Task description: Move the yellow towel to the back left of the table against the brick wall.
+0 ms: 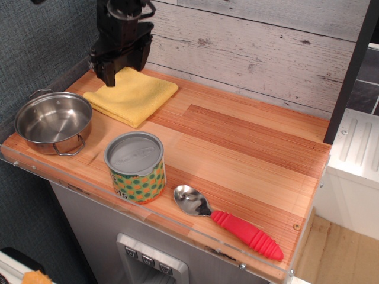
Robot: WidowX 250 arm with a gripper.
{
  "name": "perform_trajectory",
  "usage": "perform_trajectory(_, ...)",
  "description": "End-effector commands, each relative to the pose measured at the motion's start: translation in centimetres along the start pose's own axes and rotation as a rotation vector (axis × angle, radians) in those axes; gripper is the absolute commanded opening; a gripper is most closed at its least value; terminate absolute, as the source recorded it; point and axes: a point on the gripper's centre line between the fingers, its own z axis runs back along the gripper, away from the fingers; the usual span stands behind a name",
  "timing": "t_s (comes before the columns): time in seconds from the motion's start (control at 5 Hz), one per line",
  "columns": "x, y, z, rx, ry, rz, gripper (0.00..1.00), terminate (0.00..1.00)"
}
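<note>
Above the far left corner of the counter (249,148) hangs the black pincer (121,69), its two fingers spread apart and pointing down, with nothing between them. One fingertip (108,77) shows at the lower left of the tool; the other sits just to its right, in front of the whitewashed plank wall (254,47).

Directly below the pincer, and reaching out to its right and toward the camera, lies the yellow towel (133,96), folded flat on the striped wood. The towel's far edge sits close to the plank wall and its left corner near the dark textured side wall (35,47). The fingers appear clear of the cloth, though whether a tip grazes its back edge cannot be told.

Nearer the camera and to the left of the pincer stands a steel pot (52,121), empty, just beside the towel's front-left edge. Further forward is a tin (135,167) with a grey lid and a green and orange dotted label, upright. To the right of the tin, near the front rim, lies a spoon (228,220) with a metal bowl and a ribbed red handle.
</note>
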Motion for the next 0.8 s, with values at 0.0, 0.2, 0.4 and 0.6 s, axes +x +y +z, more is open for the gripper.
perform_trajectory(0.0,-0.4,1.0,4.9,-0.059,0.07,-0.293,1.0,0.0)
perform_trajectory(0.2,-1.4,1.1,6.7,-0.037,0.102,-0.523,1.0,0.0)
perform_trajectory(0.4,-1.5,3.3,7.7,-0.057,0.178,-0.64,1.0,0.0)
perform_trajectory(0.6,-0.8,5.0,8.5,-0.013,0.27,-0.805,1.0,0.0)
